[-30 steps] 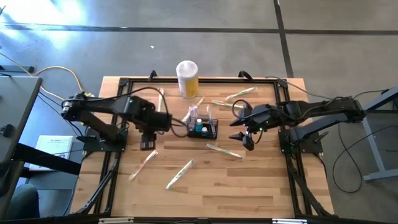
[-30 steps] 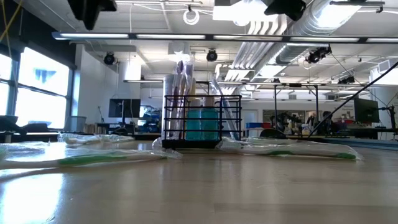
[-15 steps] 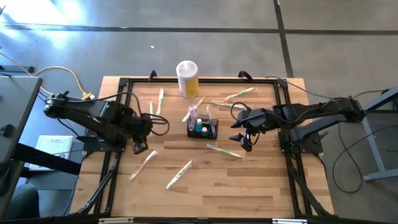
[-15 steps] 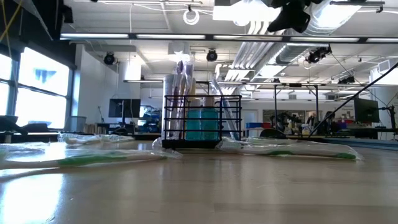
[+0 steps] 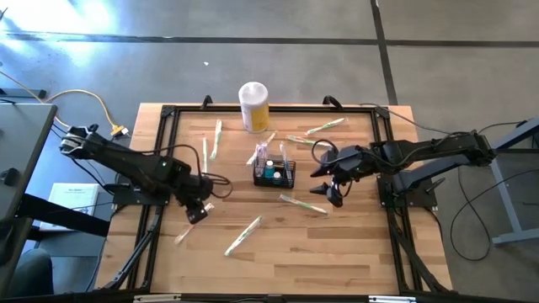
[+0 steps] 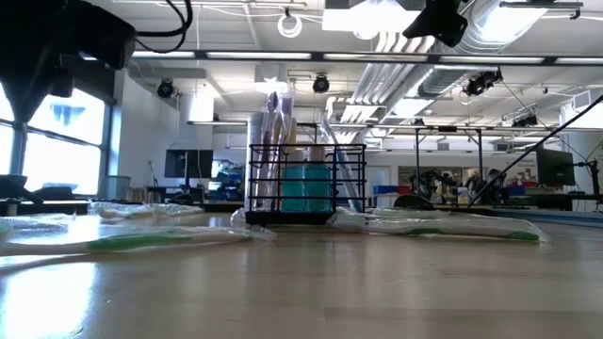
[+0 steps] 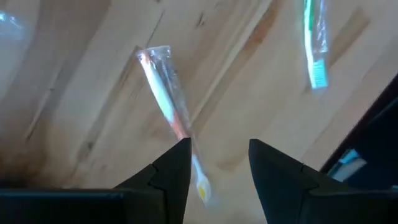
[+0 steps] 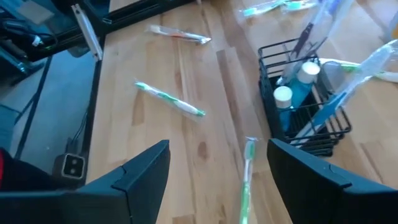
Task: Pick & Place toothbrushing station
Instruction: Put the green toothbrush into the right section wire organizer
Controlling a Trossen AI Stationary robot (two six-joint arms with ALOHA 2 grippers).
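High view: overhead, slanting down, whole table [image 5: 278, 252]. Low view: table-top level, facing the room. Wrist views: close, angled down at wood. All but the left wrist view show the black mesh basket [image 5: 274, 174].

My arms are dark and jointed, with black cables looping along them; each ends in two black, wedge-shaped fingers [image 7: 174, 168].

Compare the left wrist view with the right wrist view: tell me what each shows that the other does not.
Only the left wrist view: the open left tool above an orange wrapped toothbrush. Only the right wrist view: the black wire-mesh basket holding blue bottles and wrapped toothbrushes, and the open right tool. Both show the wooden table with a green wrapped toothbrush lying loose.
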